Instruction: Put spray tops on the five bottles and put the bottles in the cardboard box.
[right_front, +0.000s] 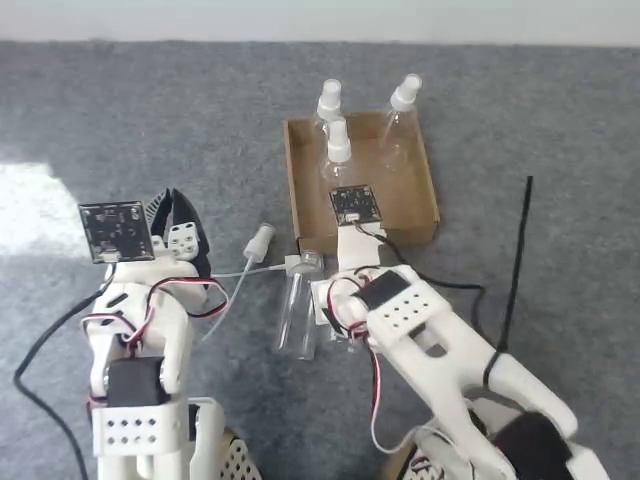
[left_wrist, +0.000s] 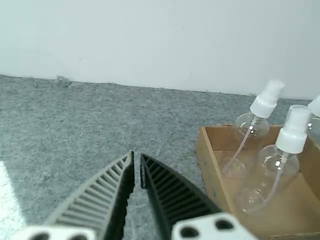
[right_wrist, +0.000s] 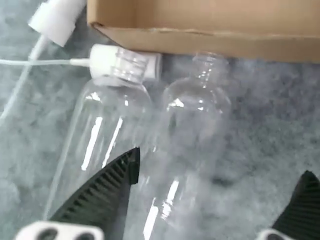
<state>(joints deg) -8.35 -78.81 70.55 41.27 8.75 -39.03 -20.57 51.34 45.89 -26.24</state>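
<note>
High view: three capped bottles (right_front: 338, 160) stand in the cardboard box (right_front: 292, 180); two bare bottles (right_front: 298, 315) lie on the grey carpet (right_front: 120, 110) just in front of it, with two loose spray tops (right_front: 259, 242) beside them; by my reckoning three of five are done, with two cappings and two placings outstanding. The right gripper (right_wrist: 222, 167) hangs over one bare bottle, jaws spread wide, grasping nothing; the left gripper (left_wrist: 137, 165) sits well apart, jaws closed on nothing. A white wall (left_wrist: 150, 40) stands behind; a sunlit patch (right_front: 30, 210) marks the carpet.

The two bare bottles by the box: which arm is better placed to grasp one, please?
Likely right: the right gripper hangs open over a bottle, while the left gripper is shut and faces the wall.
</note>
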